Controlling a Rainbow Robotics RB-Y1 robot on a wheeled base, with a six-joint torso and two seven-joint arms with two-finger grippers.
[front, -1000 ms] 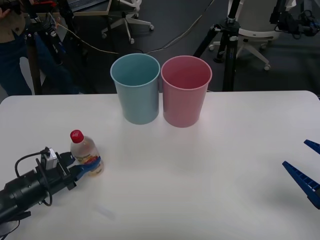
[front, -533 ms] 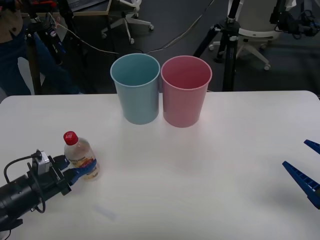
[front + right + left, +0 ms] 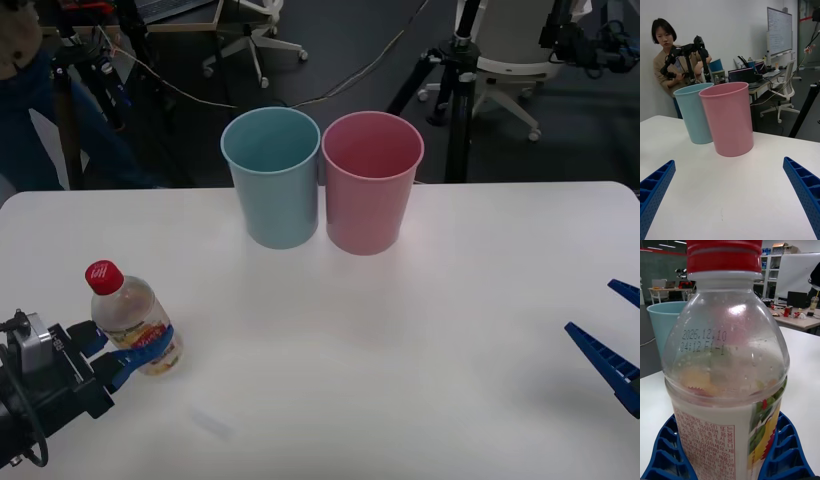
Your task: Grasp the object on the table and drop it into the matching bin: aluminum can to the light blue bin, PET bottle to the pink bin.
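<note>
While left fingers (image 3: 125,355) clamp the PET bottle (image 3: 132,322) near the table (image 3: 420,330) edge, right fingers (image 3: 612,340) gape empty.

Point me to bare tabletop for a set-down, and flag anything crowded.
Bare table runs from the PET bottle, held by the left gripper, across to the open right gripper. Crowded: the light blue bin and pink bin stand almost touching at the far edge.

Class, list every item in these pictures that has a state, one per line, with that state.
PET bottle: capped, tilted, gripped near the table's left edge.
Left tool: shut on the PET bottle's lower body.
Right tool: open, holding nothing, at the table's right edge.
Light blue bin: upright, open-topped.
Pink bin: upright, open-topped, beside the light blue bin.
</note>
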